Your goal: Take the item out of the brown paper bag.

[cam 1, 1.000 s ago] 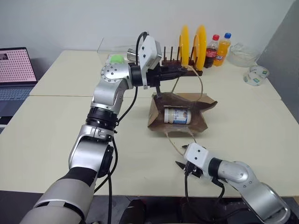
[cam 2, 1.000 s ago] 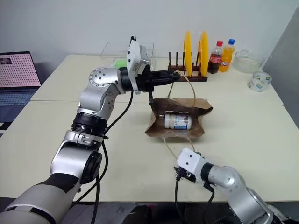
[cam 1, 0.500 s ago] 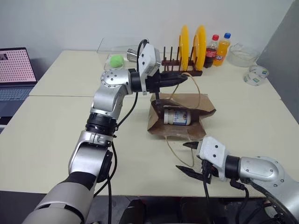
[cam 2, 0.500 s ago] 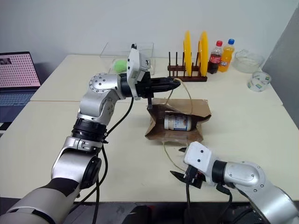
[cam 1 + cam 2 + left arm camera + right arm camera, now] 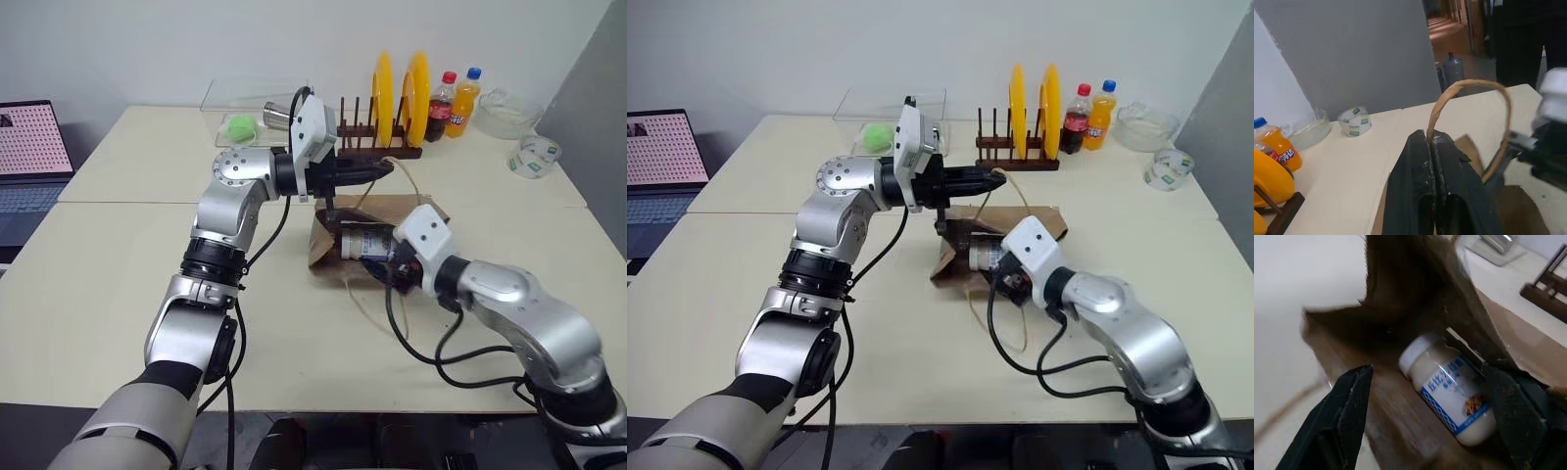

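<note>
The brown paper bag [image 5: 324, 238] lies on the table with its mouth held up. My left gripper [image 5: 1431, 139] is shut on the bag's upper loop handle [image 5: 1469, 86], lifting it level above the bag. The item, a small white bottle [image 5: 1449, 387] with a blue-and-white label, lies on its side inside the bag. My right gripper [image 5: 1427, 382] is open at the bag's mouth, one black finger [image 5: 1347, 406] on each side of the bottle and apart from it. The bag's second handle [image 5: 369, 305] trails on the table in front.
Behind the bag stands a dish rack with yellow plates [image 5: 397, 93], then a cola bottle [image 5: 441, 106], an orange soda bottle [image 5: 468, 101], a glass bowl [image 5: 505, 113] and a tape roll [image 5: 534, 157]. A clear box with a green ball [image 5: 240, 124] sits back left, a laptop [image 5: 29, 147] far left.
My right arm rose from the table's front edge and moved forward to the bag's mouth, staying open. The left gripper kept its hold on the handle.
</note>
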You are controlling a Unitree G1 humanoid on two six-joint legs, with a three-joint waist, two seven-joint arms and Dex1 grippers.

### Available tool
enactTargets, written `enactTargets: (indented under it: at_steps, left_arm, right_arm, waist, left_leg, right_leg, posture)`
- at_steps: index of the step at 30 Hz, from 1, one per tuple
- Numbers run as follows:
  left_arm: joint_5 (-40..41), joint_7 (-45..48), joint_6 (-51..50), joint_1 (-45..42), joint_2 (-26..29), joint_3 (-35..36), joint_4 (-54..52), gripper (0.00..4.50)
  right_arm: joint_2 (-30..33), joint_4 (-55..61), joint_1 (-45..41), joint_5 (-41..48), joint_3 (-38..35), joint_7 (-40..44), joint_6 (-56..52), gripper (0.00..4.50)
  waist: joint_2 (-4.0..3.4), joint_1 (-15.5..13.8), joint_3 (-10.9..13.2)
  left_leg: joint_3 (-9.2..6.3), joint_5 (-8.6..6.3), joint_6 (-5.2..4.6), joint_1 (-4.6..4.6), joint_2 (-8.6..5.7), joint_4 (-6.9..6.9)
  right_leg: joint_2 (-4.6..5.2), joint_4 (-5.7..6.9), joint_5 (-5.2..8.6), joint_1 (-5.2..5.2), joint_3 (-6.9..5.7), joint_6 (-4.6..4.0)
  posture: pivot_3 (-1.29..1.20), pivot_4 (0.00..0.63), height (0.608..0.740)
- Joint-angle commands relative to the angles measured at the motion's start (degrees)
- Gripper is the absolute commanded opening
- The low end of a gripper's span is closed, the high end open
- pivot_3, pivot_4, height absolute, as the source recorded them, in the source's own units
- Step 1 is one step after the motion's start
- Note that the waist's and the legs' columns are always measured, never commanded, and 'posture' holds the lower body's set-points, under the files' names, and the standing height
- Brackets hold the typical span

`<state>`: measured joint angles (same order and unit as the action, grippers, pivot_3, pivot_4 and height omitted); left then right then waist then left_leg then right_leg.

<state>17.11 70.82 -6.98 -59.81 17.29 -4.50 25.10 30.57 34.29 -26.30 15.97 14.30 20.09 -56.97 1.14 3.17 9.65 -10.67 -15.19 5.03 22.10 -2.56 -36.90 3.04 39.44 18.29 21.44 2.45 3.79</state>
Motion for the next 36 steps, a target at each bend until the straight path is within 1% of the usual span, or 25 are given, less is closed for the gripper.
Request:
enactTargets:
  at_steps: [1,2,7,11,18,22,30,33,35,36]
  left_arm:
    - [1.1,0.1,0.8,-1.6,0.3,1.0,-1.4,0.00]
    - [1.1,0.0,0.8,-1.6,0.3,1.0,-1.4,0.00]
    - [1.0,-0.2,1.1,-2.2,0.5,1.2,-1.0,0.00]
    - [1.0,-0.5,1.3,-3.2,0.4,1.5,-0.1,0.00]
    - [1.1,-1.2,2.1,-6.3,0.5,2.4,3.2,0.00]
    - [1.0,-1.4,2.6,-7.4,0.8,2.8,4.6,0.00]
    - [0.7,-1.8,3.3,-7.1,1.1,2.9,4.6,0.00]
    - [0.6,-1.9,3.4,-6.7,1.1,2.7,4.2,0.00]
    - [0.4,-1.9,3.7,-6.6,1.2,2.6,4.3,0.00]
    - [0.1,-2.0,3.9,-6.6,1.3,2.5,4.5,0.00]
  right_arm:
    - [1.1,-2.4,-1.9,-5.8,4.1,-1.0,3.2,4.31]
    - [1.7,-3.0,-2.5,-7.5,5.6,-0.9,3.8,4.47]
    - [3.8,-4.9,-5.5,-13.6,11.3,0.9,5.0,4.47]
    - [7.1,-6.9,-9.3,-21.3,18.9,4.1,8.7,4.47]
    - [7.2,-14.3,-15.2,-34.0,28.4,8.9,12.6,4.47]
    - [6.3,-19.4,-16.7,-38.8,29.9,11.1,14.6,4.47]
    - [3.9,-24.4,-16.3,-43.1,27.9,15.6,16.3,4.47]
    - [3.1,-25.0,-16.0,-43.9,27.1,16.9,17.1,3.89]
    - [2.8,-25.2,-15.9,-44.6,26.5,17.2,18.3,3.17]
    - [2.7,-25.1,-15.8,-44.7,25.9,17.3,19.2,3.00]
  waist:
    - [0.00,0.0,0.0]
    - [0.00,0.1,0.0]
    - [-0.01,0.1,0.0]
    - [-0.01,0.1,0.0]
    - [-0.01,0.2,0.0]
    - [-0.01,0.2,0.0]
    - [-0.01,0.2,0.0]
    - [-0.01,0.2,0.0]
    - [-0.01,0.2,0.0]
    - [-0.01,0.2,0.0]
  left_leg:
    - [0.01,0.00,0.00,0.02,-0.01,0.00]
    - [0.02,0.00,0.00,0.03,-0.03,-0.01]
    - [0.02,0.00,0.00,0.02,-0.02,-0.05]
    - [0.02,0.00,0.00,0.02,-0.02,-0.04]
    - [0.03,0.01,0.01,0.02,-0.02,-0.04]
    - [0.02,0.01,0.02,0.03,-0.02,-0.04]
    - [0.03,0.02,0.03,0.04,-0.01,-0.04]
    - [0.02,0.02,0.04,0.04,-0.01,-0.04]
    - [0.03,0.02,0.04,0.04,-0.01,-0.04]
    - [0.03,0.02,0.04,0.04,-0.01,-0.04]
  right_leg:
    - [0.01,-0.02,0.00,0.00,0.00,0.00]
    - [0.03,-0.02,0.00,0.01,0.01,0.00]
    - [0.02,0.04,0.00,0.02,0.02,0.00]
    - [0.02,0.02,0.00,0.02,0.01,0.00]
    - [0.02,0.02,0.00,0.05,0.01,0.01]
    - [0.02,0.01,0.00,0.06,0.00,0.01]
    - [0.03,0.02,0.00,0.08,0.01,0.00]
    - [0.03,0.03,0.00,0.08,0.01,0.00]
    - [0.02,0.03,0.00,0.09,0.01,0.00]
    - [0.02,0.03,0.00,0.09,0.01,0.00]
  posture:
    - [0.00,0.150,0.740]
    - [0.00,0.150,0.740]
    - [0.00,0.150,0.740]
    - [0.00,0.150,0.740]
    - [0.00,0.150,0.740]
    - [0.00,0.150,0.740]
    - [0.00,0.150,0.740]
    - [0.00,0.150,0.740]
    - [0.00,0.150,0.740]
    - [0.00,0.150,0.740]
